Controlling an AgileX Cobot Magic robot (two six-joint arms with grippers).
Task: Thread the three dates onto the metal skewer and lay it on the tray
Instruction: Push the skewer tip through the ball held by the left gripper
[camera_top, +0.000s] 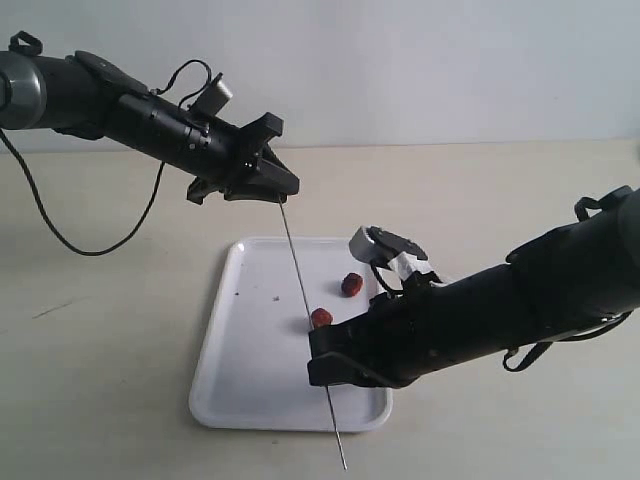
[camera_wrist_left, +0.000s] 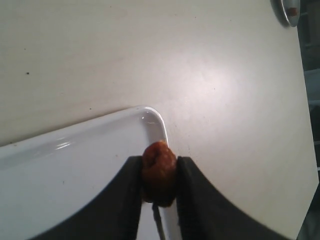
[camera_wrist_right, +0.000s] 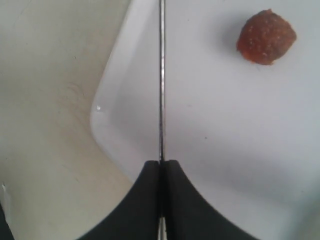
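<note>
My left gripper hangs above the tray's far edge, shut on a reddish-brown date; the skewer's top end enters the date from below. The thin metal skewer slants down over the white tray and past its near rim. My right gripper is shut on the skewer near its lower part. Two more dates lie on the tray: one beside the skewer, also seen as the date in the right wrist view, and one farther back.
The tray's rounded corner shows under the left gripper, with bare beige table beyond. A black cable trails from the left arm across the table. A round object sits at the table's far edge.
</note>
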